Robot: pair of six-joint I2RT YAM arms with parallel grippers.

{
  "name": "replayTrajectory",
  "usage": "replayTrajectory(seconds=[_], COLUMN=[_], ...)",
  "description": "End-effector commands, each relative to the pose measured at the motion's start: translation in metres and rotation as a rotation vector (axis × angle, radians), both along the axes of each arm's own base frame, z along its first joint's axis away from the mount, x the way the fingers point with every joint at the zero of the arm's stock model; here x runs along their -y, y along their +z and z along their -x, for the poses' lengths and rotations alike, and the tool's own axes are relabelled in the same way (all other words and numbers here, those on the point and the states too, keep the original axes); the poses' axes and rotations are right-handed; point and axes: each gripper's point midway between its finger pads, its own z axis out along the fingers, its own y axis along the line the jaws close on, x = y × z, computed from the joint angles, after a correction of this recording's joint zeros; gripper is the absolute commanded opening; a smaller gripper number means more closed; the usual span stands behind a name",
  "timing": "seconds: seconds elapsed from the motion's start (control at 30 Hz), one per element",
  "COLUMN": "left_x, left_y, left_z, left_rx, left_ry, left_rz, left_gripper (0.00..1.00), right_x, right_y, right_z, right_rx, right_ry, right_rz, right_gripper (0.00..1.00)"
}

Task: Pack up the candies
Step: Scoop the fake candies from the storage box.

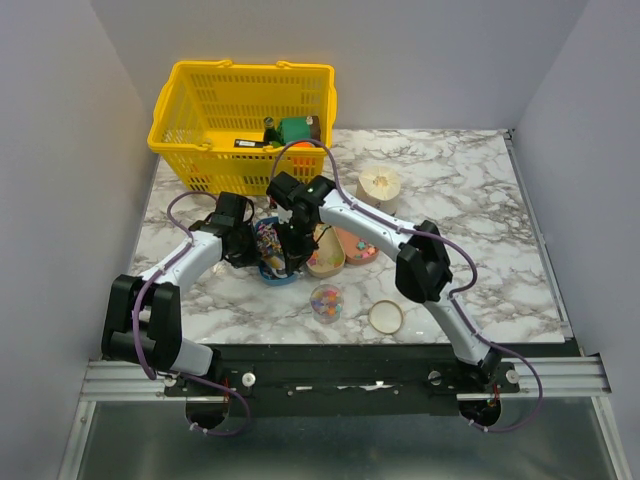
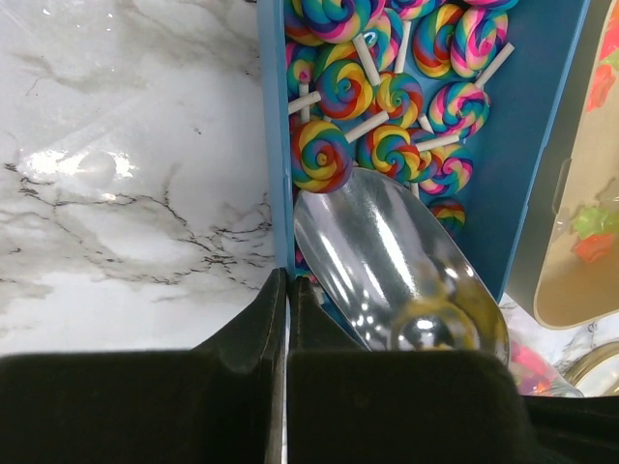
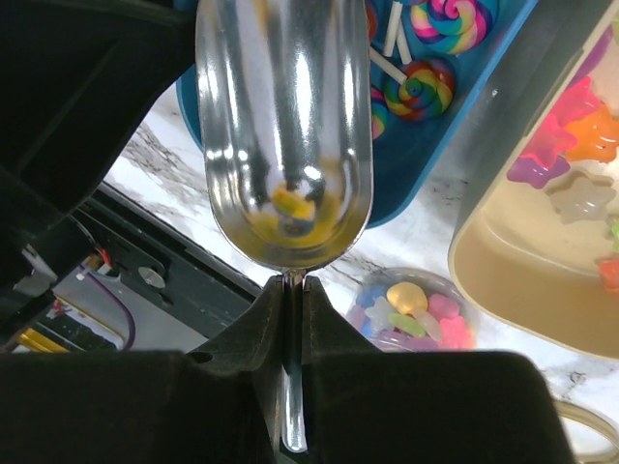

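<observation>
The candies (image 1: 326,302) already packed sit in a small clear cup (image 3: 353,307) on the table (image 2: 126,193), just in front of the trays and near the arms' bases. They are a mix of pink, yellow, blue and green pieces. More sweets wait in the trays behind it. Swirl lollipops (image 2: 322,155) crowd the far part of a blue tray (image 2: 527,145), and star-shaped sweets (image 3: 571,126) lie in the beige tray (image 3: 522,280) just beside it.

A metal scoop (image 3: 282,126) lies over the near end of the blue tray, its mouth facing the lollipops and touching the closest one. A small yellow and pale speck shows in its bowl, but I cannot tell whether it is a sweet or a reflection. The right gripper (image 3: 290,290) has its fingers clamped on the scoop's thin handle. The left gripper (image 2: 287,290) has its fingers pressed together at the blue tray's left wall, and it appears to pinch that wall to steady the tray.

The step in hand looks like scooping from the blue tray, with nothing clearly loaded so far. The next move probably calls for sliding the scoop forward under the lollipops while the tray is held firm. The load would then be lifted level, carried the short way to the cup and tipped in without spilling. The cup's mouth is narrow beside the scoop, so the aim has to be careful. A loose lid (image 1: 385,317) lies near the cup for closing it afterwards.
</observation>
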Motion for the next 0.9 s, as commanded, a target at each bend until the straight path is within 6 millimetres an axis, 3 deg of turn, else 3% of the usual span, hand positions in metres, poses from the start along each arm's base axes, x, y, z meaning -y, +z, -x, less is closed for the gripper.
replayTrajectory(seconds=[0.0,0.33,0.7,0.87], left_x=[0.001,0.002,0.003,0.004], left_y=[-0.009,-0.008,-0.010,-0.011], left_z=[0.007,0.007,0.008,0.008], left_rx=[-0.033,-0.031,-0.038,-0.044], left_ry=[-0.021,-0.021,-0.028,-0.035], left_rz=[0.005,0.014,0.012,0.013], left_gripper=[0.00,0.00,0.00,0.00], right_x=[-0.011,-0.025,-0.018,-0.017], right_y=[-0.013,-0.021,-0.030,-0.038], right_z=[-0.013,-0.040,-0.074,-0.080], right_rx=[0.005,0.085,0.178,0.195], right_ry=[-0.084,-0.222,-0.355,-0.340], right_rz=[-0.004,-0.031,-0.010,0.001], right_gripper=[0.01,0.01,0.01,0.01])
